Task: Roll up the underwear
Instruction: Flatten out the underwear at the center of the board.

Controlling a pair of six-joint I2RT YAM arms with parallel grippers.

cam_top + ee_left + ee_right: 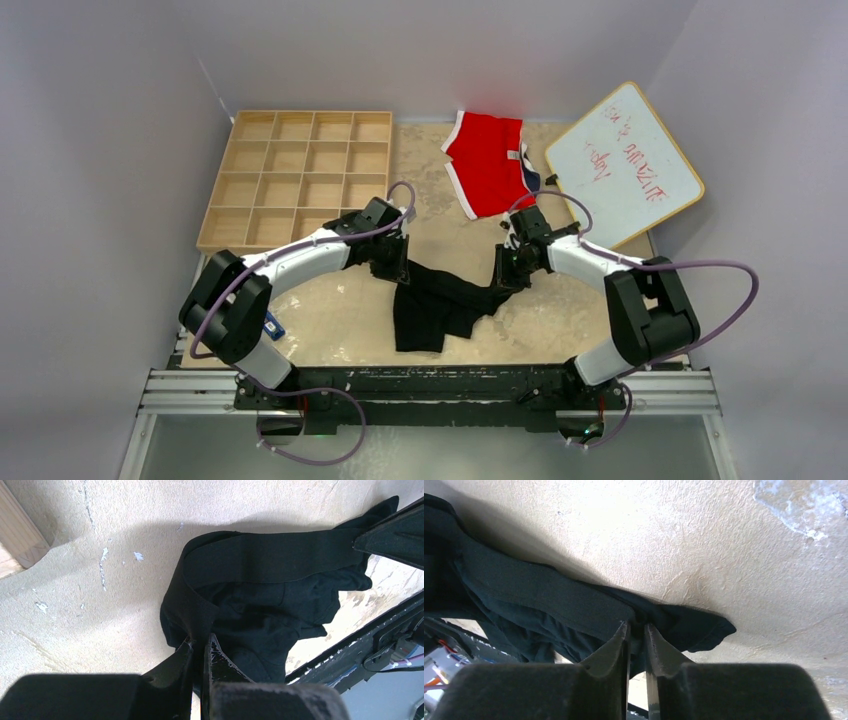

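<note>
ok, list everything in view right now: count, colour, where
underwear: one bundle visible, black, mid-table, stretched between both grippers; cannot tell if it is more than one garment
red briefs: one, red with white trim, far edge, centre
wooden grid tray: one, light wood, far left corner
whiteboard: one, white with wood frame and red writing, far right, set at an angle
small blue item: one, blue, by the left arm's base; too small to identify
table: one, beige, worn surface
left gripper: one, black, shut on the underwear's left end
right gripper: one, black, shut on its right end
</note>
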